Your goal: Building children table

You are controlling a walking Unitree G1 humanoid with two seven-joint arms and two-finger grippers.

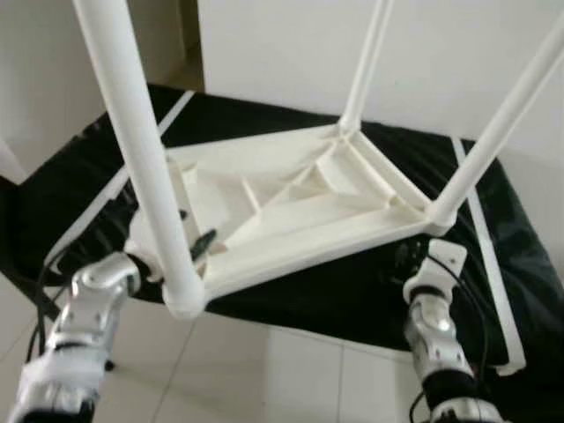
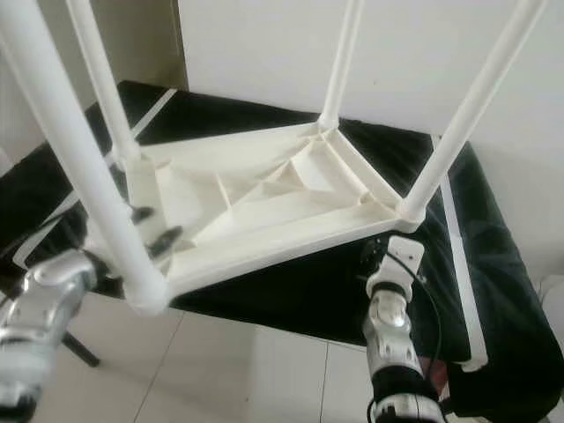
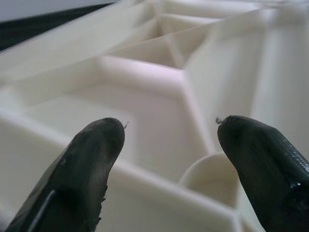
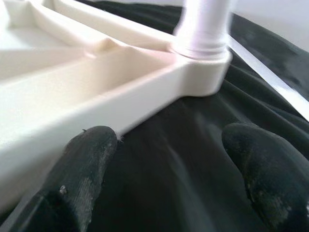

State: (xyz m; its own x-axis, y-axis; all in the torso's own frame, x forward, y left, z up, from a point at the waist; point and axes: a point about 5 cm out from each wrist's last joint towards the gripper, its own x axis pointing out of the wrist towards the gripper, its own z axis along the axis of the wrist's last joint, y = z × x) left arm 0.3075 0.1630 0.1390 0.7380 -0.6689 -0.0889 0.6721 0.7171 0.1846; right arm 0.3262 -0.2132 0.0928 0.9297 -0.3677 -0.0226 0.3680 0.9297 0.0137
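1 white tabletop (image 2: 264, 207) upside down on black cover (image 2: 414, 291), 4 legs (image 2: 449, 119) fitted. Left gripper (image 3: 169, 159), right gripper (image 4: 166, 169): jaws apart, empty.

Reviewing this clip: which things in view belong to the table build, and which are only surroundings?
Job:
upturned white tabletop
four fitted legs, e.g. near leg
left gripper, open over the ribs
right gripper, open by the corner

Surroundings:
black cloth
tiled floor

One white plastic children's table (image 1: 291, 207) lies upside down with four white tubular legs (image 2: 75, 154) upright, on one black cloth-covered surface (image 1: 352, 295).
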